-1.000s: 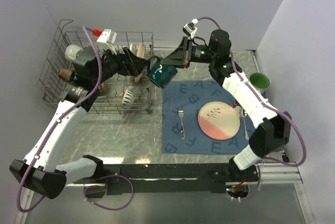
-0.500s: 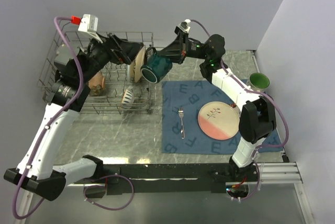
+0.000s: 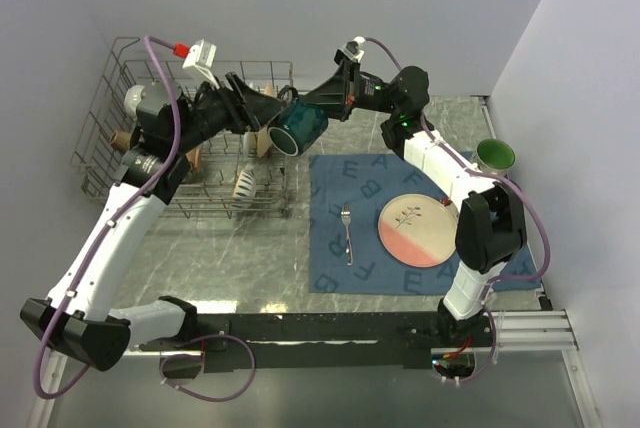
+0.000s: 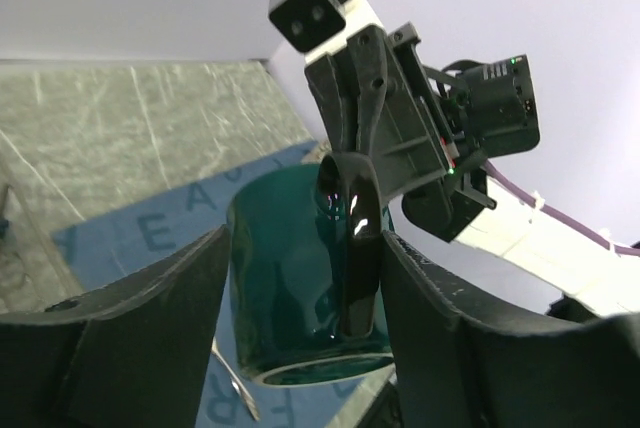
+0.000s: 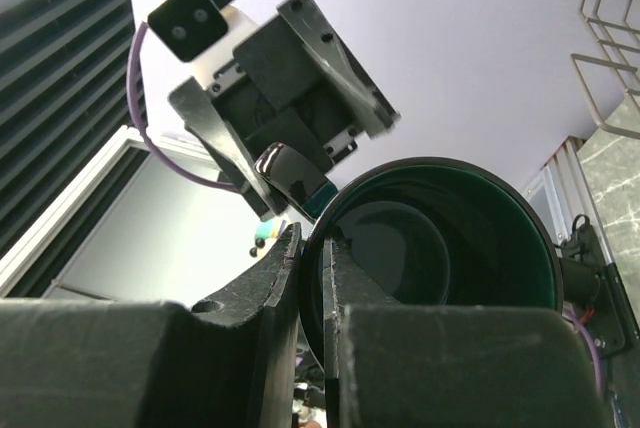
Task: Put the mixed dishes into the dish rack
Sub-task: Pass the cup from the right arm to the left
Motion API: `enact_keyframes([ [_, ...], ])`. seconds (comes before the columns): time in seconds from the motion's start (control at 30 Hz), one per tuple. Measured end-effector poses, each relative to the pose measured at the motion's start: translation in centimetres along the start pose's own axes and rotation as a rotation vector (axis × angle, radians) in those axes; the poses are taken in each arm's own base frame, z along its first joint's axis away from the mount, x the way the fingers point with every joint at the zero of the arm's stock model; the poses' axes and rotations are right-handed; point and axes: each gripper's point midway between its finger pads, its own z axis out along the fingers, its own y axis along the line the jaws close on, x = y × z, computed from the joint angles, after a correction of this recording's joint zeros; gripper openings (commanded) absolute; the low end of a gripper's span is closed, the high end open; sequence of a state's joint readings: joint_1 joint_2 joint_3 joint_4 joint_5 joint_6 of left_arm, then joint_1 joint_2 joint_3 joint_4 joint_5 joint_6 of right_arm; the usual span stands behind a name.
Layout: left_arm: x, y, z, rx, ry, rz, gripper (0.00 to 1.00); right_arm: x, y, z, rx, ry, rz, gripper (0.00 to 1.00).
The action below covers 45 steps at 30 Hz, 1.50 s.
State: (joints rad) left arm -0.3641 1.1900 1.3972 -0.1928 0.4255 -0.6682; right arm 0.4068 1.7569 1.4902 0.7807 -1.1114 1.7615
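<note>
Two grippers meet at one mug, which hangs in the air at the right end of the rack, outside its wires. My right gripper is clamped on the mug's wall, one finger inside the rim and one outside, with only a slit between them. My left gripper reaches in from the other side, its fingers still apart and the handle between them, facing that wrist camera. Those pads do not press the handle yet but only stand beside it.

From the right wrist, my own fingers fill the bottom of the view and hide the mug's near side. Only its round mouth, dark inside and handle show.

Both arms reach far and high with their wrists facing each other. The left is bent across the rack and the right is stretched past the far edge of the mat. The left arm covers the rack's middle, so I make out just a pale ribbed bowl near its front and some tan shapes I cannot name.

The mug is a glossy dark-teal cylinder. The rack is grey wire with tall sides, on a grey-green marbled table. The blue lettered mat carries a metal fork and a round pink-and-cream plate with a sprig drawn on it. A green bowl stands off the mat at the far right.
</note>
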Motion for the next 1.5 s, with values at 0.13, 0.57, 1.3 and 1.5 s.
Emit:
enact_keyframes([
  [0.13,0.8,0.0,0.1,0.013,0.020,-0.033,0.59,-0.1,-0.1,0.0,0.000,-0.004,-0.003,0.00],
  [0.57,2.0,0.8,0.9,-0.024,0.056,-0.078,0.40,-0.2,-2.4,0.7,0.019,0.015,0.041,0.00],
  [1.3,2.4,5.1,0.9,-0.236,0.076,-0.314,0.01,-1.6,-3.2,0.9,0.025,-0.033,0.040,1.00],
  [1.5,-0.7,9.5,-1.2,-0.386,-0.039,-0.417,0.01,-4.1,-5.5,-1.6,0.170,-0.151,0.010,1.00],
])
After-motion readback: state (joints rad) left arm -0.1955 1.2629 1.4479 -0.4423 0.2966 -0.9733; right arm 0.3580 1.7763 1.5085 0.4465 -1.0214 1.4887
